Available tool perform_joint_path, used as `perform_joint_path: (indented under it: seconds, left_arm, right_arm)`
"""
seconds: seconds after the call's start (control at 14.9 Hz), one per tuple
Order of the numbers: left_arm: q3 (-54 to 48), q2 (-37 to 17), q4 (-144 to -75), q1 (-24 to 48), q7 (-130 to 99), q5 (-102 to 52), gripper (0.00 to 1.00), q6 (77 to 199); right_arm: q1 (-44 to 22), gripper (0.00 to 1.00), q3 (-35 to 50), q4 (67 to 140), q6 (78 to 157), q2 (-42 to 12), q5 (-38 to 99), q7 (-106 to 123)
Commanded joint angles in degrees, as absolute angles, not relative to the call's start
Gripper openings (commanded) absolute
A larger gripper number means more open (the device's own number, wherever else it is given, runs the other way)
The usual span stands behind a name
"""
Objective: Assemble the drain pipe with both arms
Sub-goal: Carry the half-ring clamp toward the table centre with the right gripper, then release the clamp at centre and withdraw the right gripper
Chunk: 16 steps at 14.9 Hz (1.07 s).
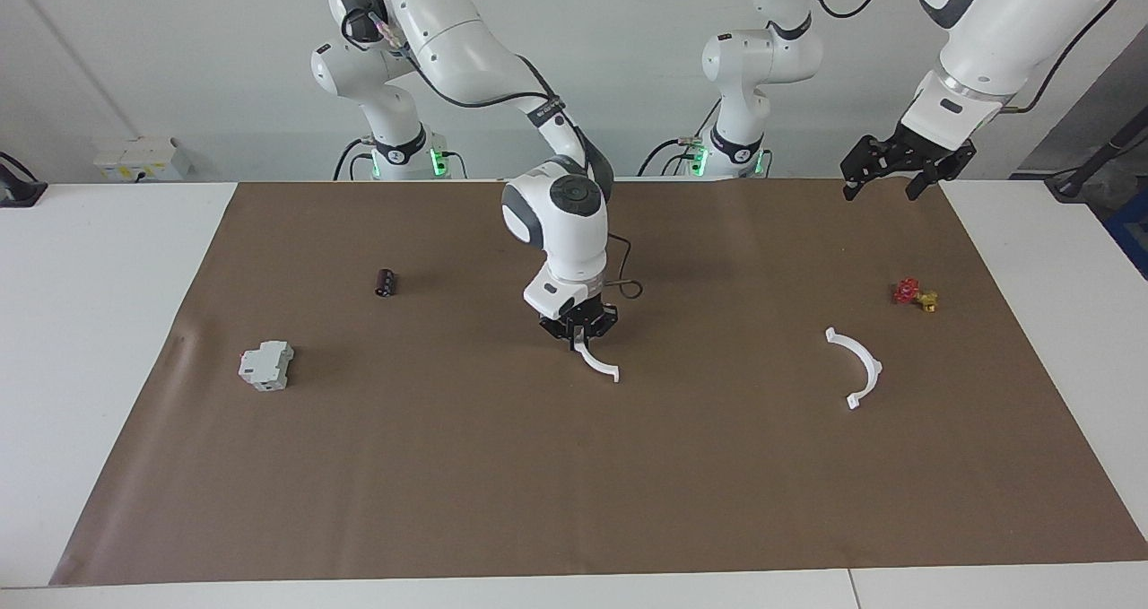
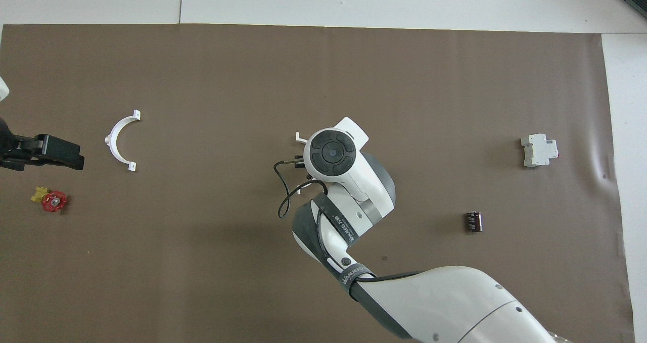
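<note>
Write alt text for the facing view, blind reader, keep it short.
The right gripper, shut on one white half-ring, holds it at the middle of the brown mat. The second half-ring lies flat toward the left arm's end, where the open left gripper hangs raised over the mat's side.

Bright, even light; soft shadows; sharp.

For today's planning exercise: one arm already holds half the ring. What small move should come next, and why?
Probably open the right gripper to let go of the white arc it holds. The right gripper is shut on one white arc at mid-table, while the second lies loose on the mat with the left gripper open above it.
</note>
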State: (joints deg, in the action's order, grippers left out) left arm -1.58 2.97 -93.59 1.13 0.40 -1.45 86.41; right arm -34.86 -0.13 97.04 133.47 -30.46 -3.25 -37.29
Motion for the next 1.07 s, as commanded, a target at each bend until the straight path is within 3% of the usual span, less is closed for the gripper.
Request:
perform_joint_path:
  seconds: [0.0,0.07,0.33,0.47,0.74,1.0]
  left_arm:
    - [-1.49,3.60,-94.92,0.88,1.14,-1.05,1.00,87.80]
    - [-1.49,3.60,-94.92,0.97,1.14,-1.05,1.00,87.80]
    - [-1.49,3.60,-95.10,0.88,1.14,-1.05,1.00,87.80]
    - [-1.49,3.60,-95.27,0.97,1.14,-1.05,1.00,87.98]
    - [-1.49,3.69,-97.81,0.88,1.32,0.08,1.00,91.13]
    - [-1.32,3.52,-101.07,0.70,1.23,0.62,1.00,95.18]
  right_arm:
    - [-34.54,0.68,0.09,96.68,135.00,-31.20,-3.16,-38.85]
    - [-34.45,1.00,0.09,96.68,135.00,-31.20,-3.16,-38.85]
    - [-34.45,1.00,0.09,95.98,133.86,-30.24,-3.16,-38.85]
    - [-34.02,1.00,0.00,96.15,131.07,-26.31,-3.08,-38.85]
    - [-29.02,1.00,-0.09,96.68,126.22,-18.74,-3.08,-37.97]
    - [-22.17,1.00,-0.26,96.68,122.70,-14.60,-3.16,-33.77]
